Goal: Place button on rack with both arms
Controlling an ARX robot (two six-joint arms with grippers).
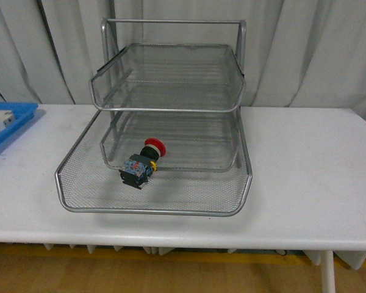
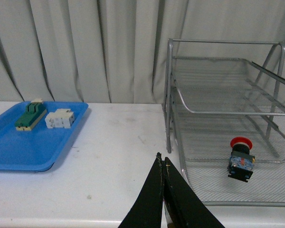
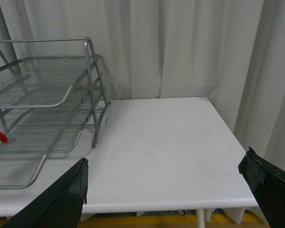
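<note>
Front view shows the button [image 1: 144, 161] lying on its side in the bottom tray of the wire rack [image 1: 152, 211], red cap toward the back. The left gripper [image 2: 162, 164] is pressed together above the white table [image 2: 109, 156]. The right gripper [image 3: 166, 164] is spread wide, holding nothing

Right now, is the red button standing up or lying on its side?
Lying on its side. The button rests on the mesh bottom tray of the rack, its red cap pointing toward the back, not up.
</note>
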